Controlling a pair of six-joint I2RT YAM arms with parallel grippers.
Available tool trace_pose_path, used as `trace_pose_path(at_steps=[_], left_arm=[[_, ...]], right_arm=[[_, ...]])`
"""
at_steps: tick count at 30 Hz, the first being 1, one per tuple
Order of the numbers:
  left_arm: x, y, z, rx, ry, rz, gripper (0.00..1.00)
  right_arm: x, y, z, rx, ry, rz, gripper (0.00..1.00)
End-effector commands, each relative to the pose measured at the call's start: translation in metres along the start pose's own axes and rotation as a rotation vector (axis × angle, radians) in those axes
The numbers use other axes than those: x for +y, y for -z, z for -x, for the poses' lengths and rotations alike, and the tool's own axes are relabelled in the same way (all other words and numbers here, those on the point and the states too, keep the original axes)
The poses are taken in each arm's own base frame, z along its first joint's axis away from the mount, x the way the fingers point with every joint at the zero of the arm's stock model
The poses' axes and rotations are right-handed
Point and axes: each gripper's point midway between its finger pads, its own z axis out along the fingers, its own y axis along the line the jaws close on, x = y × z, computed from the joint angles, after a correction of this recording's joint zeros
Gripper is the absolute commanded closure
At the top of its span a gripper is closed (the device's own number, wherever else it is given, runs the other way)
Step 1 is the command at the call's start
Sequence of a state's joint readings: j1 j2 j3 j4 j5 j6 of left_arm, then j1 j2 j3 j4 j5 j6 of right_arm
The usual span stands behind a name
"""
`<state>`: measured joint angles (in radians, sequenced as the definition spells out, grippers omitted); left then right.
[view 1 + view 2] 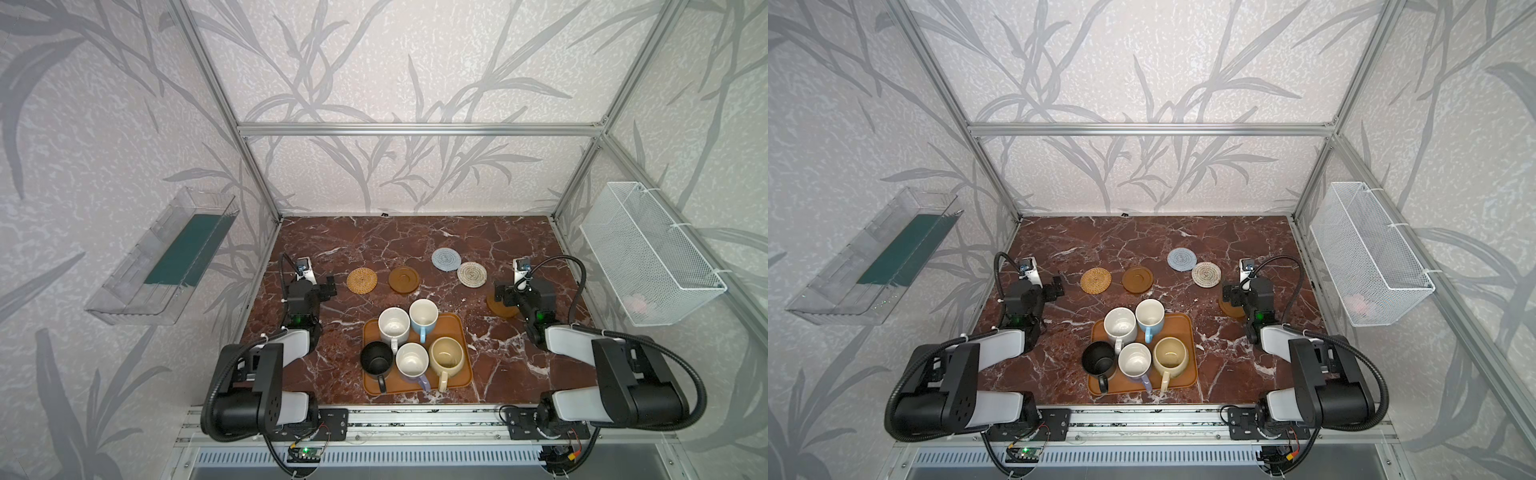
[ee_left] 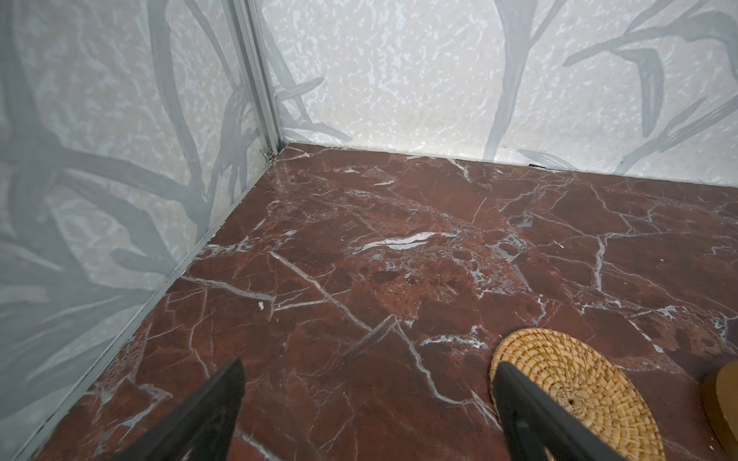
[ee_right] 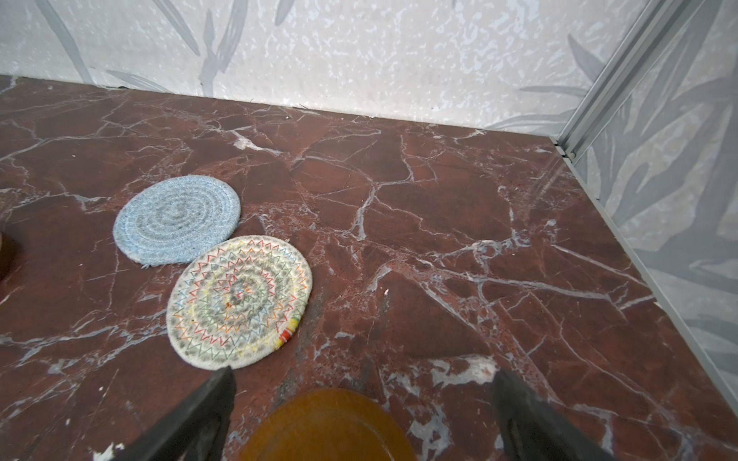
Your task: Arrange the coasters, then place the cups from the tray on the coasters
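Five cups stand close together on the orange-brown tray (image 1: 460, 332): white (image 1: 393, 323), light blue (image 1: 423, 316), black (image 1: 376, 359), lavender (image 1: 412, 360) and cream-yellow (image 1: 446, 354). Behind the tray lie the coasters: tan rattan (image 1: 361, 280), smooth brown (image 1: 404, 279), grey-blue (image 1: 446, 259) and cream woven (image 1: 471, 274). My left gripper (image 2: 367, 367) is open over bare marble just left of the rattan coaster (image 2: 579, 383). My right gripper (image 3: 361, 375) hangs open above a second brown coaster (image 3: 327, 427), holding nothing.
A clear plastic bin (image 1: 162, 257) hangs on the left wall and a white wire basket (image 1: 648, 253) on the right wall. Aluminium frame posts and papered walls close in the marble table (image 1: 415, 232) on three sides.
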<state>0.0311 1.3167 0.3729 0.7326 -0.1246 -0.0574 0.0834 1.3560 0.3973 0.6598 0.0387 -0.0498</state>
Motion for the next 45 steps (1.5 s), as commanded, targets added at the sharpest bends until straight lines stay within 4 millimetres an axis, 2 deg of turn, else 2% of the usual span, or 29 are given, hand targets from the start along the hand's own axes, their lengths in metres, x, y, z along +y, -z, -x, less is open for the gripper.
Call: trace_pose_path(at_steps=[1, 6, 11, 14, 19, 22, 24, 29, 33, 39, 45], left_arm=[[-0.004, 0.007, 0.032, -0.016, 0.006, -0.013, 0.01], [-0.015, 0.021, 0.064, -0.053, 0.064, -0.062, 0.01], [-0.021, 0.034, 0.091, -0.046, 0.326, -0.104, 0.01], [-0.043, 0.033, 0.096, 0.005, 0.422, -0.217, 0.01], [-0.077, 0.031, 0.103, 0.058, 0.440, -0.305, 0.01], [-0.100, 0.031, 0.096, 0.154, 0.308, -0.302, 0.01], [-0.106, 0.030, 0.088, 0.207, 0.239, -0.257, 0.01], [-0.122, 0.020, 0.066, 0.382, 0.221, -0.269, 0.02], [-0.131, 0.011, 0.047, 0.470, 0.166, -0.247, 0.06], [-0.143, -0.010, 0.009, 0.640, 0.085, -0.230, 0.10], [-0.150, -0.033, -0.030, 0.790, 0.018, -0.193, 0.18]], right_arm=[[0.005, 0.009, 0.023, 0.002, -0.028, 0.031, 0.01], [0.009, 0.026, 0.047, -0.011, -0.061, 0.065, 0.01], [0.018, 0.040, 0.066, 0.014, -0.132, 0.113, 0.02], [0.038, 0.044, 0.074, 0.041, -0.094, 0.152, 0.03], [0.086, 0.047, 0.092, 0.040, 0.022, 0.225, 0.01], [0.106, 0.045, 0.101, 0.064, 0.021, 0.253, 0.00], [0.115, 0.041, 0.105, 0.094, -0.008, 0.271, 0.01], [0.137, 0.029, 0.110, 0.168, -0.072, 0.321, 0.00], [0.166, 0.025, 0.114, 0.177, -0.053, 0.368, 0.00], [0.197, 0.016, 0.110, 0.224, -0.061, 0.426, 0.01], [0.228, 0.010, 0.098, 0.293, -0.033, 0.479, 0.01]])
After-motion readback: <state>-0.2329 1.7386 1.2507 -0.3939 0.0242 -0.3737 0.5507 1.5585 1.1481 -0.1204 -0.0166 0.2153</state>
